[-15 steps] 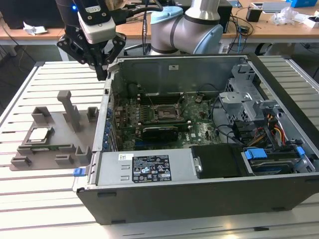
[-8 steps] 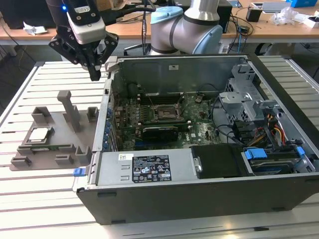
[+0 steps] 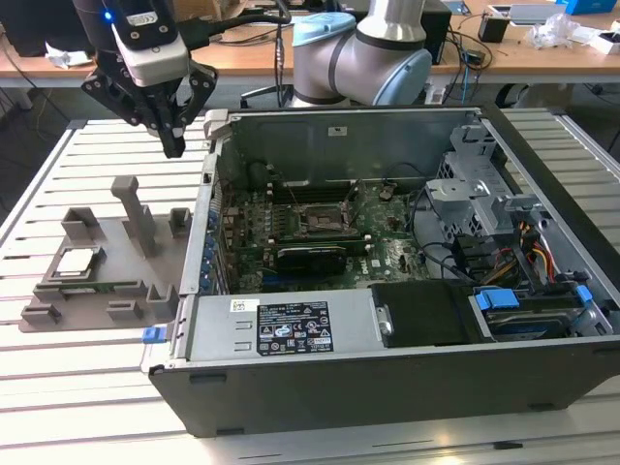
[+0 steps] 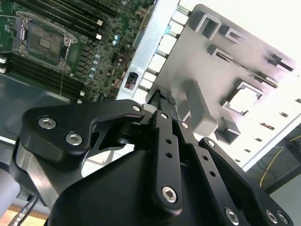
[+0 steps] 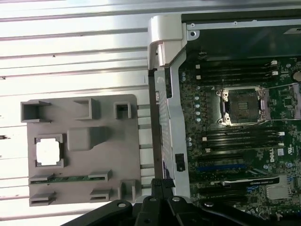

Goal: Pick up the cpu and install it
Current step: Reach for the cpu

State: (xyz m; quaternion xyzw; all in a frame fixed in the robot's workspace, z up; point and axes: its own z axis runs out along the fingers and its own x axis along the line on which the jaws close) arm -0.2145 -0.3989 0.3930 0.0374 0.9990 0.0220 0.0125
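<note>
The cpu (image 3: 76, 262) is a small silvery square lying flat in a pocket of the grey tray (image 3: 108, 235), at the exterior view's left. My gripper (image 3: 174, 145) hangs high above the tray's far right corner, close to the computer case's left wall, with its black fingers shut together on nothing. Both wrist views look down past the fingers: the cpu (image 5: 49, 153) (image 4: 242, 100) rests in the tray (image 5: 123, 155) (image 4: 207, 61), well apart from the gripper (image 5: 162, 184) (image 4: 162, 100). The open motherboard socket (image 3: 320, 221) (image 5: 242, 106) (image 4: 42, 41) lies inside the case.
The open computer case (image 3: 387, 368) lies on a slatted white table (image 3: 107, 387), with cables and drive cages at the exterior view's right. The tray carries upright grey blocks (image 3: 136, 213) and a green memory strip (image 5: 70, 178). The arm's base (image 3: 363, 48) stands behind the case.
</note>
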